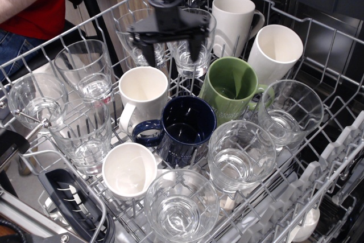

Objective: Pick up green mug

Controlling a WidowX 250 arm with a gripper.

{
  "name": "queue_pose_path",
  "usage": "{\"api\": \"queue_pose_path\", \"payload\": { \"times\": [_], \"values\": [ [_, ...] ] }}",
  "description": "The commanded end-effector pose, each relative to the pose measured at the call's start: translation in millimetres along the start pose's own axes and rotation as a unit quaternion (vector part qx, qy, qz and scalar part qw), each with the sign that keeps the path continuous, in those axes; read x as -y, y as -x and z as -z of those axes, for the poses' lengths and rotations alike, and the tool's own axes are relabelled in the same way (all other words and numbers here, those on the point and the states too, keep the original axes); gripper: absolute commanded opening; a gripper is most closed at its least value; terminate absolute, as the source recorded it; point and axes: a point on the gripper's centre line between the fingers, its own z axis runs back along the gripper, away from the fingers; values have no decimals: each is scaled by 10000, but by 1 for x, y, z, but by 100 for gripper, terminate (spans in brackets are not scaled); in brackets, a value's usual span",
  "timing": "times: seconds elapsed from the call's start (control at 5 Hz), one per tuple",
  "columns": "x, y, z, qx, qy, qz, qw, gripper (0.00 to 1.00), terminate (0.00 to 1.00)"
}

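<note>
Gripper (170,50) released, fingers spread, hanging over the far glasses (189,41), left of and apart from the green mug (232,90). Mug upright in the rack (330,55), right of the navy mug (185,128).

Legible text: none that I can read from my view. The green mug (231,90) carries a faint pale band of print low on its side, too small and blurred for me to make out any letters. I find no readable label, brand, number or sign on anything else in view.
</note>
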Motion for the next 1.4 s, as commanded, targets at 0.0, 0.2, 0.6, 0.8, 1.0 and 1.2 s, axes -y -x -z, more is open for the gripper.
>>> {"api": "queue_pose_path", "payload": {
  "times": [0.0, 0.2, 0.6, 0.8, 1.0, 1.2],
  "values": [
    [52, -23, 23, 256, -199, -301, 9990, 100, 0],
    [61, -28, 44, 100, -395, -360, 9985, 100, 0],
    [46, -18, 78, 368, -474, -183, 9980, 100, 0],
    [34, -17, 89, 479, -514, -52, 9975, 100, 0],
    [33, -16, 97, 466, -500, -111, 9976, 100, 0],
    [35, -17, 104, 537, -452, -226, 9973, 0, 0]
  ]
}}
